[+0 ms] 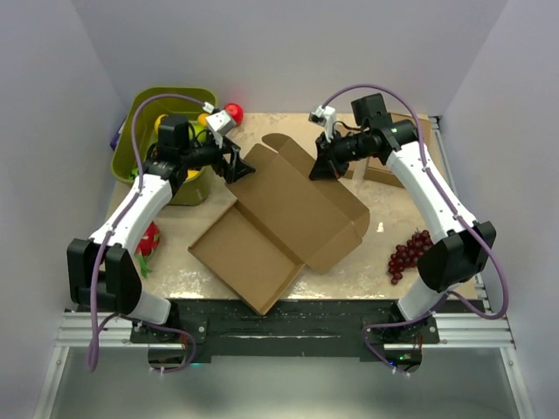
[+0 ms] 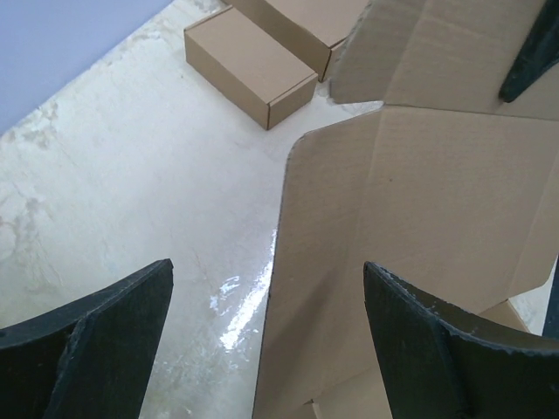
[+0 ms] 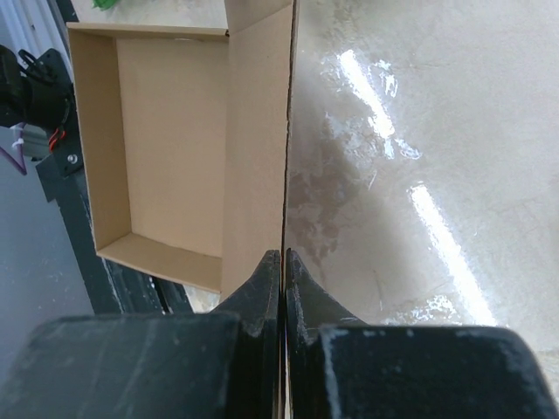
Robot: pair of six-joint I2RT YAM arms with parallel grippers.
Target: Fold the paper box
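Note:
The paper box [image 1: 297, 209] lies open in the middle of the table, a shallow tray near the front with a wide flap panel angled toward the back. My right gripper [image 1: 317, 169] is shut on the thin edge of a raised panel; in the right wrist view the fingertips [image 3: 272, 262] pinch that cardboard edge [image 3: 288, 131], with the tray [image 3: 166, 148] to its left. My left gripper [image 1: 238, 166] stands open at the box's left rear flap. Seen from the left wrist, that flap's edge [image 2: 349, 262] stands between the wide-apart fingers [image 2: 96, 340] without touching them.
A green bin [image 1: 150, 103] with fruit sits at the back left, a red ball [image 1: 233, 112] beside it. Dark grapes [image 1: 409, 253] lie at the right, a red fruit [image 1: 148, 237] at the left. Two smaller brown boxes [image 2: 249, 65] rest at the back right.

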